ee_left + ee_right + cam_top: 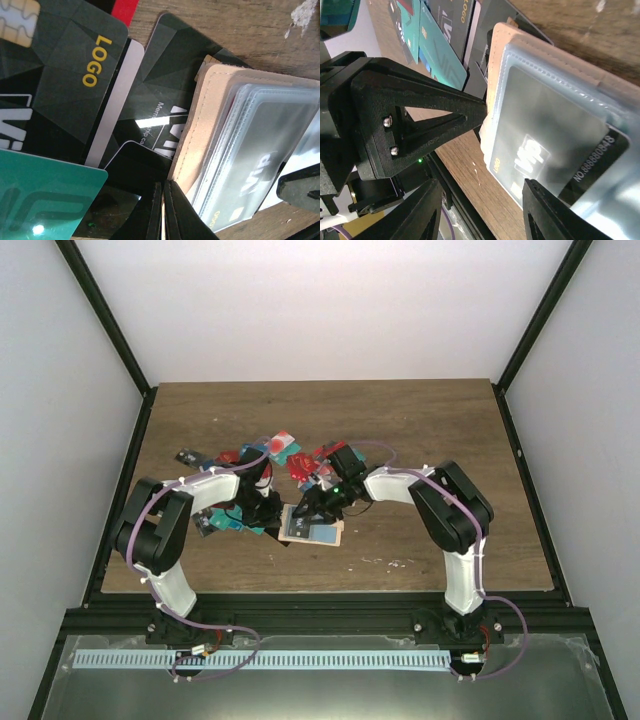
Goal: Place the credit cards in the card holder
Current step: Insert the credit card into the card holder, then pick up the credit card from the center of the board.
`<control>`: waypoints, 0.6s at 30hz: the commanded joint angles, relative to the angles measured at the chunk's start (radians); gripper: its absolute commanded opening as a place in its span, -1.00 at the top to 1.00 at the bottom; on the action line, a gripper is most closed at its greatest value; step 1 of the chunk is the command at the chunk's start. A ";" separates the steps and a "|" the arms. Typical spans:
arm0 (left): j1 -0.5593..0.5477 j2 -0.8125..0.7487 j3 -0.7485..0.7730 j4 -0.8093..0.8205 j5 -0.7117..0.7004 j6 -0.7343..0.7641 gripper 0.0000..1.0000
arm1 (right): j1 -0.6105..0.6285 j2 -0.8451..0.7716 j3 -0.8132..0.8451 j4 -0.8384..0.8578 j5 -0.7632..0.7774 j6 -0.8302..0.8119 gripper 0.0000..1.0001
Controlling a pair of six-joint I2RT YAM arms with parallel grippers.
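Top external view shows a brown wood-grain table (420,430) with both arms folded in toward its middle. Thin rectangular plastic credit cards (283,448) in red, teal, blue and black lie scattered there. At about 6 o'clock of them, just beside the pile, the small tan leather-like folding card holder (312,530) lies open. In the right wrist view its clear sleeves face up. A black card (600,155) with white numbers sits mostly inside one sleeve, its numbered end apparently out at 4 o'clock. The right gripper (480,200) hovers over the sleeves, jaws apart and empty. The left gripper (163,192) is closed, tips against the holder's tan edge; I cannot tell whether it pinches the cover. This looks like the end of one insertion. The next move probably calls for nudging that card fully home, then fetching another from the pile.
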 commanded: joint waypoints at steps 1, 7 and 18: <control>-0.005 0.001 -0.014 0.019 -0.022 -0.016 0.88 | 0.015 0.019 0.034 -0.036 -0.015 -0.025 0.07; -0.004 -0.066 0.014 -0.035 -0.062 -0.022 0.86 | 0.004 -0.065 0.019 -0.081 -0.009 -0.090 0.05; 0.008 -0.171 0.171 -0.178 -0.192 0.004 0.54 | -0.118 -0.193 0.068 -0.188 0.044 -0.194 -0.06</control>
